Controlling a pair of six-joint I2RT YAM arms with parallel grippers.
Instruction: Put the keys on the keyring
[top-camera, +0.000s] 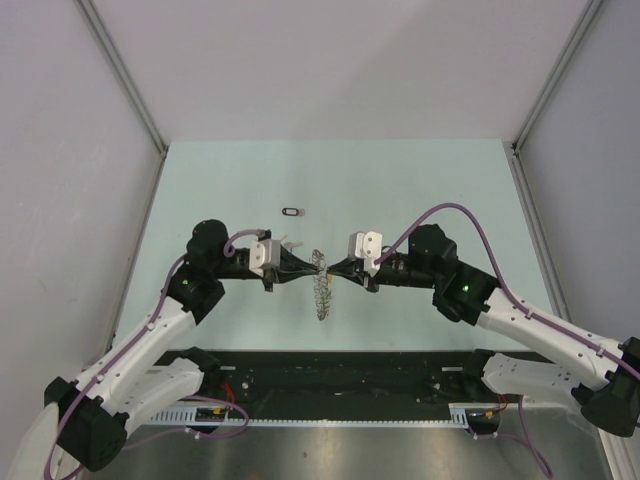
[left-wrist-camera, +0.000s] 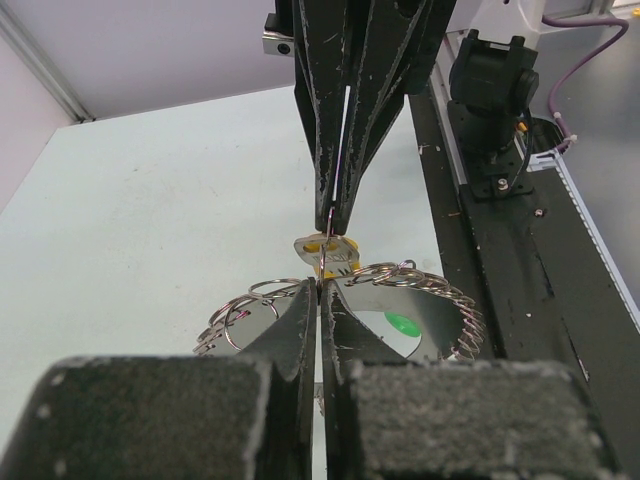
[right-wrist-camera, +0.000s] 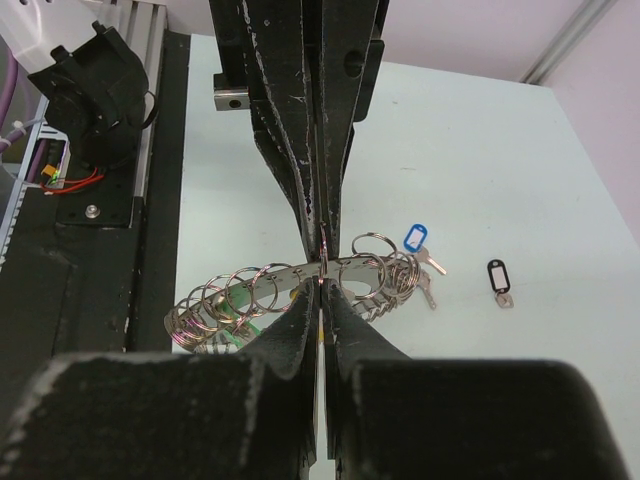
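Grey walls (top-camera: 320, 70) enclose a pale green surface (top-camera: 430, 190). The left hand (top-camera: 311, 268), pressed together, pinches the keyring (top-camera: 321, 288), which runs crosswise to it and the right hand (top-camera: 332, 270), pinching it likewise. Beyond the left hand lies a black-tagged key (top-camera: 292, 211).

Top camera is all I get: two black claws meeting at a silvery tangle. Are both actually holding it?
Observer: Yes. The wrist cameras show the left gripper and right gripper both pinched shut on the keyring.
Operator: Any colours down there?
Observer: A blue-tagged key lies on the table, well below the ring. It is not hooked on.
Operator: Anything else?
Observer: A green tag shows under the ring.
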